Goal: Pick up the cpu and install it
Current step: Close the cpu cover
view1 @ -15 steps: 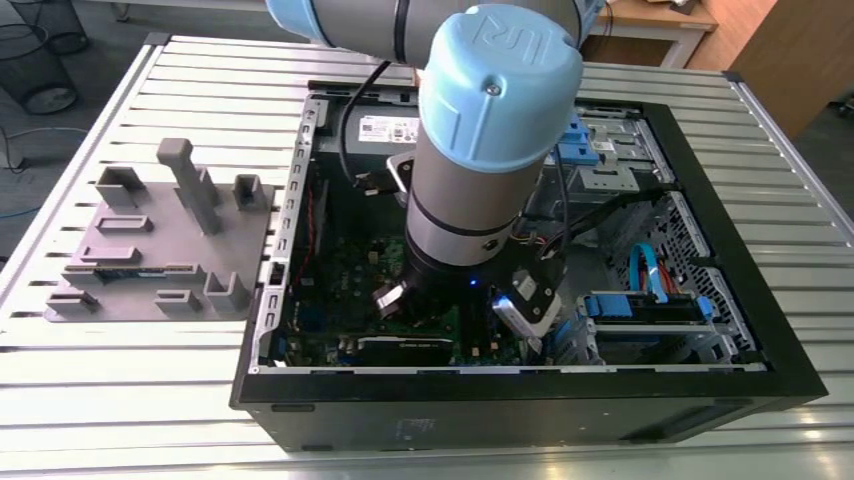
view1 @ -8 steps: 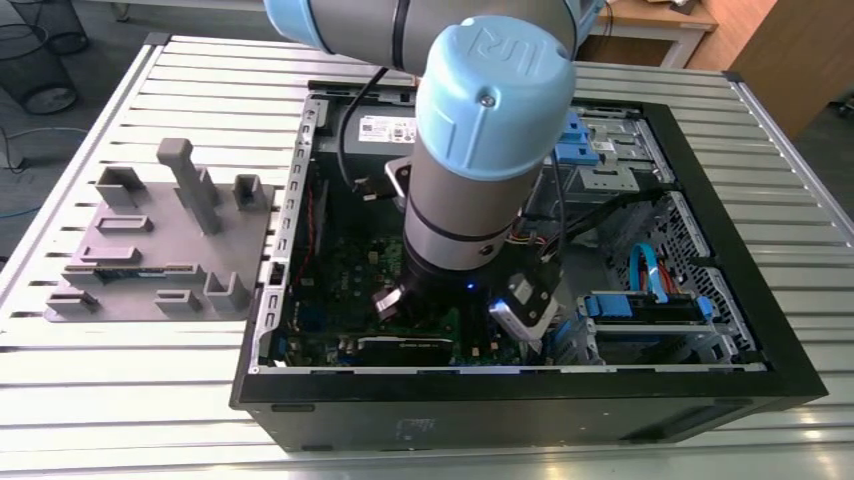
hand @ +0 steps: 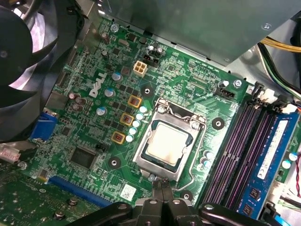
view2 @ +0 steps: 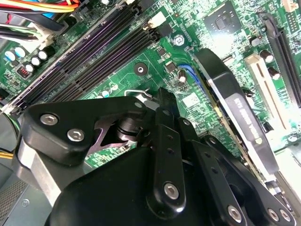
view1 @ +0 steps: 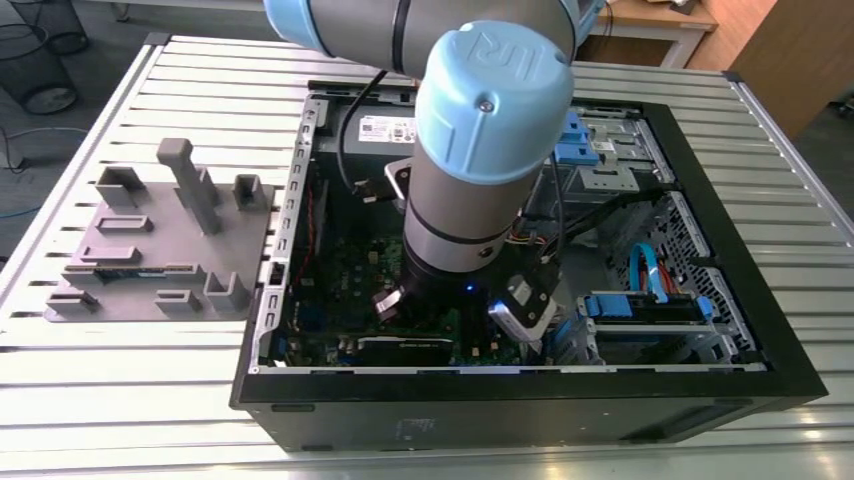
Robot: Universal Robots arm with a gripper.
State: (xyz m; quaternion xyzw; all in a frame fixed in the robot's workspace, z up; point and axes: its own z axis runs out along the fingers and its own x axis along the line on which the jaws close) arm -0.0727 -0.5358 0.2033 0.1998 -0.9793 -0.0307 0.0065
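The cpu, a flat square chip with a pale silvery top, lies inside the silver-framed socket on the green motherboard in the first wrist view. My gripper hovers just beside the socket's edge, its two black fingertips pressed together with nothing between them. It does not touch the cpu. In the second wrist view its black linkages hang over the board. In the exterior view my arm reaches down into the open computer case and hides the socket.
Purple memory slots and a blue memory stick run alongside the socket. A black fan and a metal cover stand close by. A black expansion card crosses the board. A grey parts fixture sits outside the case.
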